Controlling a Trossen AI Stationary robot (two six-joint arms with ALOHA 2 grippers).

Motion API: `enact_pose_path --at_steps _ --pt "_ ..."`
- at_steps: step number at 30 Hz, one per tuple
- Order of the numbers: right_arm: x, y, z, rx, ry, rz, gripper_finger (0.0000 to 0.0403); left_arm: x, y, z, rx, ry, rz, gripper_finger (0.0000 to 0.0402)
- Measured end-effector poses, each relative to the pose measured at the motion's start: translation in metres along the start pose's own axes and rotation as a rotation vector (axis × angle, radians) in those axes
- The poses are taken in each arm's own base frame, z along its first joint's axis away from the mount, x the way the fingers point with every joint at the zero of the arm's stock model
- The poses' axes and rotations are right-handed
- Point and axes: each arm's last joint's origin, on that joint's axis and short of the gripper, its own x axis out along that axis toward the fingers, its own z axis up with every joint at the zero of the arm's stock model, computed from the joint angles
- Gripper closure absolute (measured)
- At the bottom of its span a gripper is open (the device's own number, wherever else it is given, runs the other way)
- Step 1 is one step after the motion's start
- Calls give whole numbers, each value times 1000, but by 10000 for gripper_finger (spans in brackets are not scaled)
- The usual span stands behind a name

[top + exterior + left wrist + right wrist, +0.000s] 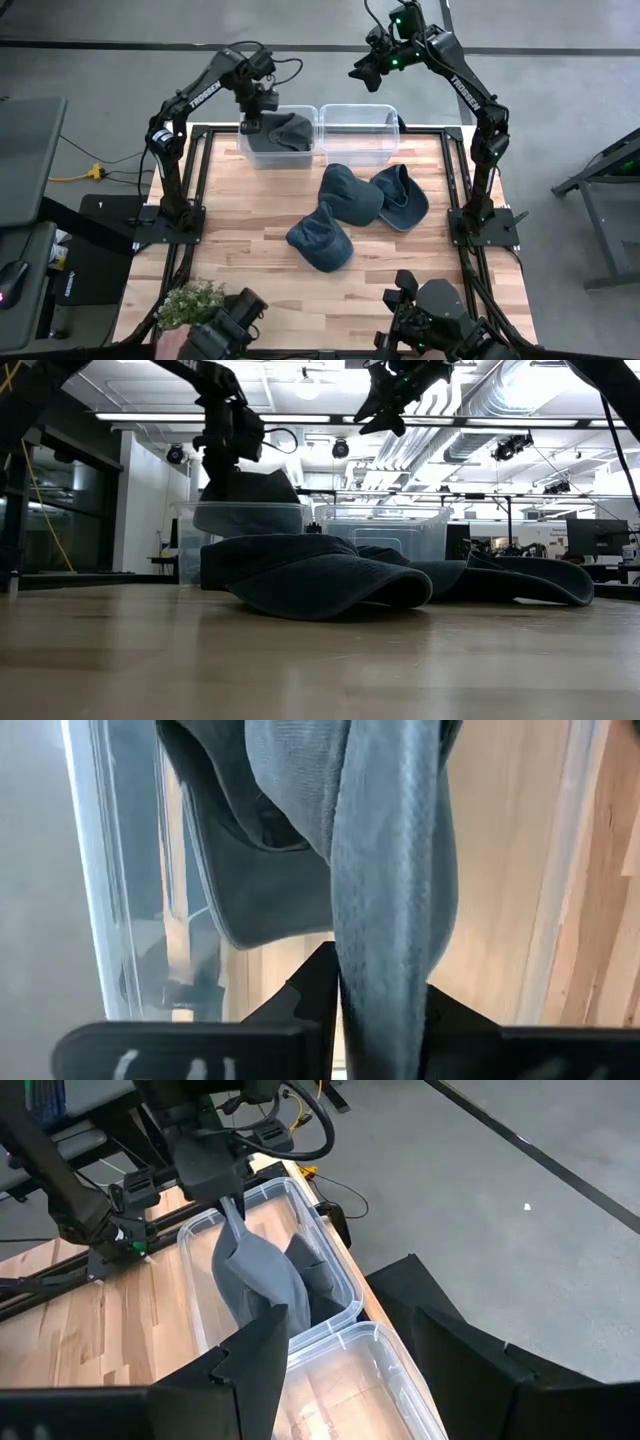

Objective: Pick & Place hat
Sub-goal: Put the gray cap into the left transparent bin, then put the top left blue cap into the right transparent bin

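Left tool (262, 108) hangs over the left clear bin (246, 148) at the far edge of the worktop (250, 260), and its fingers (312, 995) pinch a fold of a dark grey hat (282, 130). The left wrist view shows this grip very close: the cloth passes between the two dark fingers, which stand nearly together. From the high view alone the grip is hard to see, because the arm covers it. The right wrist view shows the hat hanging from the tool, with its lower part already inside the bin; it seems to touch the bin wall, but I cannot be sure.

Right tool (365, 70) waits high above the far edge, near the right clear bin (358, 130), with its fingers about half open and nothing between them.

Three more hats (350, 192) lie on the worktop in front of the bins, overlapping each other. The low view shows them only as a flat dark pile.
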Motion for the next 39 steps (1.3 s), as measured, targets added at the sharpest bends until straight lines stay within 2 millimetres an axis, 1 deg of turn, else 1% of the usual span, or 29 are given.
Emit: enact_pose_path --at_steps 5,9,12,16,20,24,28,30,33,36,39 --pt "0 0 0 -3 0 0 194 0 -1 2 -3 -48 -33 365" --pt "0 0 0 -3 1 0 194 0 3 3 -58 -51 14 368" --pt "0 0 0 -3 1 0 194 0 3 3 -57 -42 27 359" --pt "0 0 0 -12 3 0 194 0 4 3 -61 -23 48 321" --pt "0 0 -1 -19 8 0 194 0 7 3 -81 1 102 265" --pt "0 0 -1 -22 8 0 194 -4 11 3 -115 45 200 210" --pt "0 0 -1 -26 7 -1 194 -11 14 7 -172 56 309 178" --pt "0 0 -1 -27 6 -1 194 -14 15 9 -200 44 347 173" --pt "0 0 -1 -45 7 -3 194 -20 13 14 -256 10 374 177" --pt "0 -1 -1 -47 9 -4 194 -23 8 21 -281 -15 382 194" --pt "0 -1 -2 -45 12 -2 194 -25 -1 30 -302 -35 378 220"
